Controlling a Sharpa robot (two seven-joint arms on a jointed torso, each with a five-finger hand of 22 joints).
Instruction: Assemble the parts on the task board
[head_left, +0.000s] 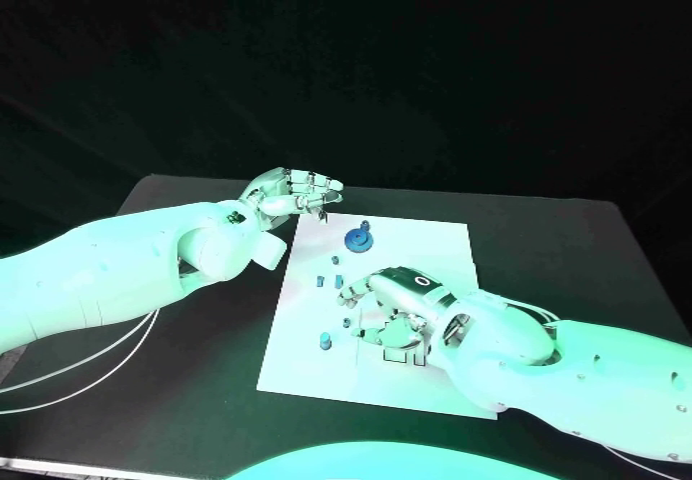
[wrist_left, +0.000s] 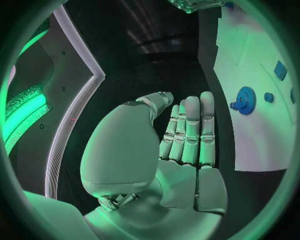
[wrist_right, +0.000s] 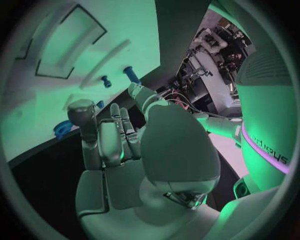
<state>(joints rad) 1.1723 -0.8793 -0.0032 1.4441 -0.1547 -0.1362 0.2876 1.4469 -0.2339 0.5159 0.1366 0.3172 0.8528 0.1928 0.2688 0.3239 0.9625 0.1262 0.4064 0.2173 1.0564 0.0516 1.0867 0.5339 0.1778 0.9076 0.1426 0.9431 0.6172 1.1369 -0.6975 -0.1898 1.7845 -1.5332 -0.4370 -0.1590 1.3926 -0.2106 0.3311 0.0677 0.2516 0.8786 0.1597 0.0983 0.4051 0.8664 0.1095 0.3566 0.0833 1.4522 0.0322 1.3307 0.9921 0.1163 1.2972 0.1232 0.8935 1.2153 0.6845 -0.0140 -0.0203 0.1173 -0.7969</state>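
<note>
The task board (head_left: 433, 250) lies flat in the middle of the black bench (head_left: 577, 260). Everything below is placed relative to that board.

The left hand (head_left: 296, 192) hovers at the board's far corner on the robot's left side, just off its edge and above the bench. In the left wrist view its fingers (wrist_left: 190, 130) lie straight and side by side, the thumb bent across toward them, and nothing is between them: the hand is empty, its fingers close together.

The right hand (head_left: 400, 312) sits over the board's middle, well above the surface, above a dark-outlined recess (head_left: 400, 355) in the board's near part. Its fingers (wrist_right: 115, 135) are curled inward. Whether they pinch a part cannot be told.

A blue gear (head_left: 358, 238), the largest of the parts, rests on the board's far part, between the 2 hands. Several small blue pieces (head_left: 330, 282) stand or lie along the board's left side, just beside the right hand, and 1 more small blue piece (head_left: 325, 342) sits nearer the board's near-left corner. In the right wrist view 2 short blue pegs (wrist_right: 130, 75) lie close together on the white surface beyond the fingers.
</note>
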